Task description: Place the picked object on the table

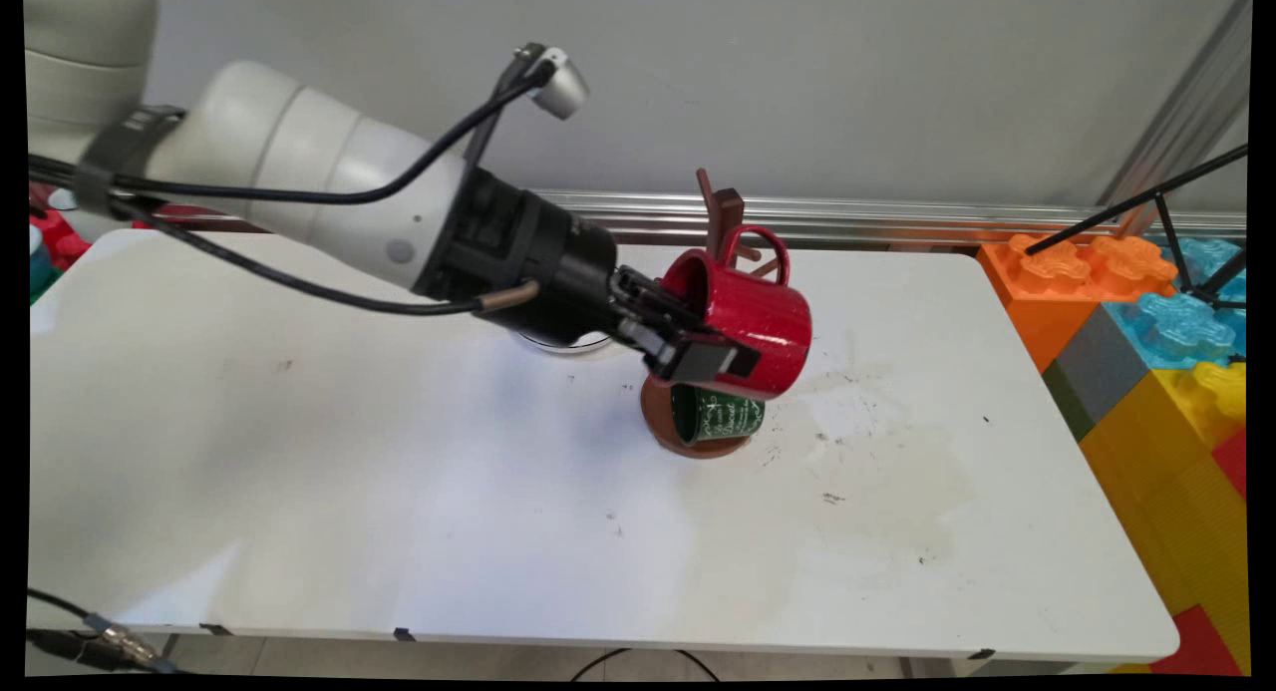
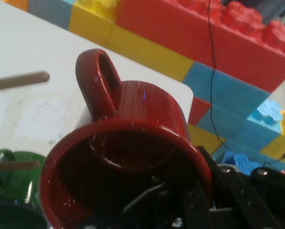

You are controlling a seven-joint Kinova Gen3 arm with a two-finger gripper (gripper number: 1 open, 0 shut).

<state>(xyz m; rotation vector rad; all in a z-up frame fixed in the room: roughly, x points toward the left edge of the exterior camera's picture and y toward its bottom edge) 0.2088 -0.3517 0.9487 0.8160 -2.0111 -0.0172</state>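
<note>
My gripper (image 1: 698, 344) is shut on the rim of a red mug (image 1: 753, 322), one finger inside and one outside the wall. The mug lies on its side in the air, mouth toward the arm, handle (image 1: 760, 247) pointing up. It hangs beside a brown mug tree (image 1: 725, 217) whose round base (image 1: 663, 427) stands on the table. A green mug (image 1: 716, 417) hangs low on the tree, just under the red mug. In the hand view the red mug (image 2: 132, 143) fills the middle, its handle (image 2: 98, 81) at top left, a wooden peg (image 2: 18, 81) at left and the green mug (image 2: 11, 191) at bottom left.
A wall of big toy blocks (image 1: 1156, 372), orange, blue, yellow and red, stands along the table's right edge (image 1: 1077, 472). A black tripod leg (image 1: 1136, 204) crosses above it. A clear round thing (image 1: 563, 344) sits behind the wrist. Dark smudges mark the tabletop right of the tree.
</note>
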